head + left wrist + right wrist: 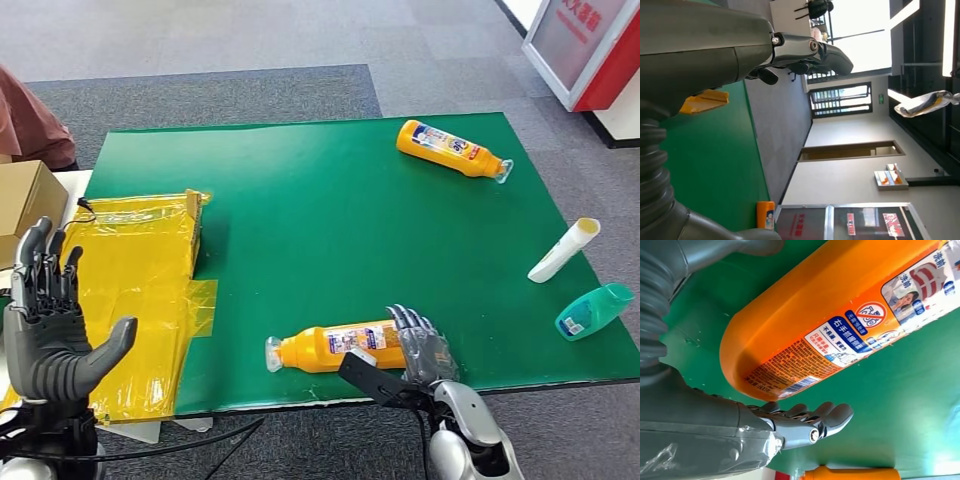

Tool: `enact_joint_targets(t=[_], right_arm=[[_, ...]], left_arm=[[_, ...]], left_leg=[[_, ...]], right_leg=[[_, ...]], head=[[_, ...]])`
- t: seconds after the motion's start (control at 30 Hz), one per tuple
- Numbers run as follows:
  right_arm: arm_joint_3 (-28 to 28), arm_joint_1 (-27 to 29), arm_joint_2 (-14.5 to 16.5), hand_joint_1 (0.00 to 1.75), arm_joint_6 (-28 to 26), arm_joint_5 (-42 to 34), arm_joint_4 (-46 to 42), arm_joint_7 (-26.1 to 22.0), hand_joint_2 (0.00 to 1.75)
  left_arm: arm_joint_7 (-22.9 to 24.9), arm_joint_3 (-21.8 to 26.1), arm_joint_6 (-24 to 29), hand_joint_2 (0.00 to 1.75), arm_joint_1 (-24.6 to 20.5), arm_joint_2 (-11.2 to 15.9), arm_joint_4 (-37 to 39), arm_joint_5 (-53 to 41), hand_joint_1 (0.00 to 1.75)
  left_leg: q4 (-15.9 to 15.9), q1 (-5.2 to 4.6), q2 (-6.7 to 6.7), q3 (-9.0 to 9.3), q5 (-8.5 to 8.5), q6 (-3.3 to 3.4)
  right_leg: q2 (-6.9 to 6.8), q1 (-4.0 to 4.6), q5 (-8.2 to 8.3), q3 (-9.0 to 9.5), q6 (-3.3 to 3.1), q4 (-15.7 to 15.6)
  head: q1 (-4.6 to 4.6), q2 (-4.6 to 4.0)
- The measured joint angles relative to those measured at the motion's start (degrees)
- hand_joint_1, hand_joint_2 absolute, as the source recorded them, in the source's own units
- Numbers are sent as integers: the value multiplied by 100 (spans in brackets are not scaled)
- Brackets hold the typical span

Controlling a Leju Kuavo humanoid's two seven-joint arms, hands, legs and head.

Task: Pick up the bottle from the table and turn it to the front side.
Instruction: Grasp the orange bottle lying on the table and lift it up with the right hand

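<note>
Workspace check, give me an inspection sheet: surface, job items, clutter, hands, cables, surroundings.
Surface: green mat on the table.
Job's things: near orange bottle lying flat, back label with barcode showing; far orange bottle also lying flat.
Clutter: white tube, teal bottle, yellow bag, cardboard box.
Hands: right hand at the near bottle's base, fingers spread, grip not closed; left hand raised, open, holding nothing.
Cables: black cables below the table's near edge.
Surroundings: grey carpet, red and white sign, a person's sleeve.

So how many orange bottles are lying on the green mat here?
2: near orange bottle at the mat's front edge beside the right hand; far orange bottle at the back right. None look hidden.
</note>
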Motion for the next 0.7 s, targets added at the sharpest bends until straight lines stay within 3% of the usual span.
enact_joint_targets(t=[0.37,0.7], right_arm=[[-52,-251,-3,0,26,-325,451,-197,175],[-285,-644,-67,0,6,-404,1127,-288,175]], left_arm=[[63,-234,-21,175,-461,91,4,116,0],[-87,-658,-107,175,-522,138,4,280,0]], left_leg=[[0,0,0,3,3,0],[0,0,1,3,3,2]], right_leg=[[0,0,3,3,0,0],[1,0,5,4,1,0]], head=[[0,0],[0,0]])
